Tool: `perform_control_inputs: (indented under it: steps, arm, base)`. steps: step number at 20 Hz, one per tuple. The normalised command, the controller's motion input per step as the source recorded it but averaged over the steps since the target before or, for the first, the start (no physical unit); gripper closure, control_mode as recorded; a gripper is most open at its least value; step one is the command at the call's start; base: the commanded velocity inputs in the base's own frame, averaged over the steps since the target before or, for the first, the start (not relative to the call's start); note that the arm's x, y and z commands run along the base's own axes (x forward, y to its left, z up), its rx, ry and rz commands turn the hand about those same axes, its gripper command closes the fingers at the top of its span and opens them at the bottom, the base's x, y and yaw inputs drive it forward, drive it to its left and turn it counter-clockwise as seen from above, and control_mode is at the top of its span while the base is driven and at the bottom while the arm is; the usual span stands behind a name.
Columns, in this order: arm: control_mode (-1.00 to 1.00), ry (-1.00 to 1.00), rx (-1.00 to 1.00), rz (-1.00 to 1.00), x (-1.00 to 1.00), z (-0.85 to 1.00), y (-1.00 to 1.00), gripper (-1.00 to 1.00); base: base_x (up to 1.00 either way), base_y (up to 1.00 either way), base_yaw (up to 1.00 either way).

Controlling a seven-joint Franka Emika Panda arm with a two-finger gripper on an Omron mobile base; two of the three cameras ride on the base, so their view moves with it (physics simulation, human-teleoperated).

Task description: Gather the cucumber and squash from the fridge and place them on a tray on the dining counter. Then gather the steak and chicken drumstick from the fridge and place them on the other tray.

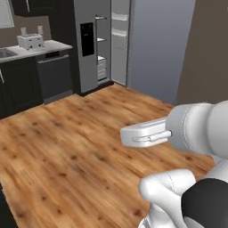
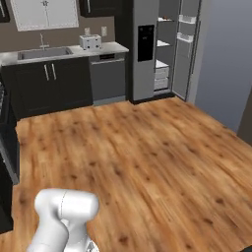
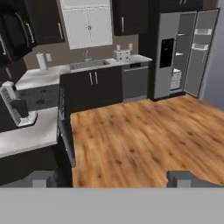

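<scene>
Still, with the claw point(image 3: 112, 179) spread wide and empty, the fridge point(image 3: 181, 52) far across the floor could be struck at its open door if approached carelessly.

One fridge point(image 2: 147, 49), one toaster point(image 2: 90, 42)

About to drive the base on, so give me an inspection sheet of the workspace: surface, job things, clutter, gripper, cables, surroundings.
Surface: wooden floor, bare between robot and fridge.
Job things: fridge across the room, right door swung open, shelves and drawers showing; the food is too small to tell. Trays and dining counter: nothing seen.
Clutter: toaster on the worktop beside the sink; coffee machine on the near counter.
Gripper: gripper open, holding nothing, facing the kitchen.
Cables: nothing seen.
Surroundings: dark cabinets, dishwasher, white wall cabinet.
</scene>
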Motion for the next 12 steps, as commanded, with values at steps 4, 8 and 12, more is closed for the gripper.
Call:
perform_control_inputs:
  steps: [4, 8, 12]
  arm:
    - [1.00, 0.00, 0.00, 0.00, 0.00, 0.00, 0.00, -1.00]
    - [1.00, 0.00, 0.00, 0.00, 0.00, 0.00, 0.00, -1.00]
    - [1.00, 0.00, 0.00, 0.00, 0.00, 0.00, 0.00, -1.00]
  base:
    - [1.00, 0.52, -0.04]
    - [1.00, 0.01, 0.02]
    - [1.00, -0.19, 0.08]
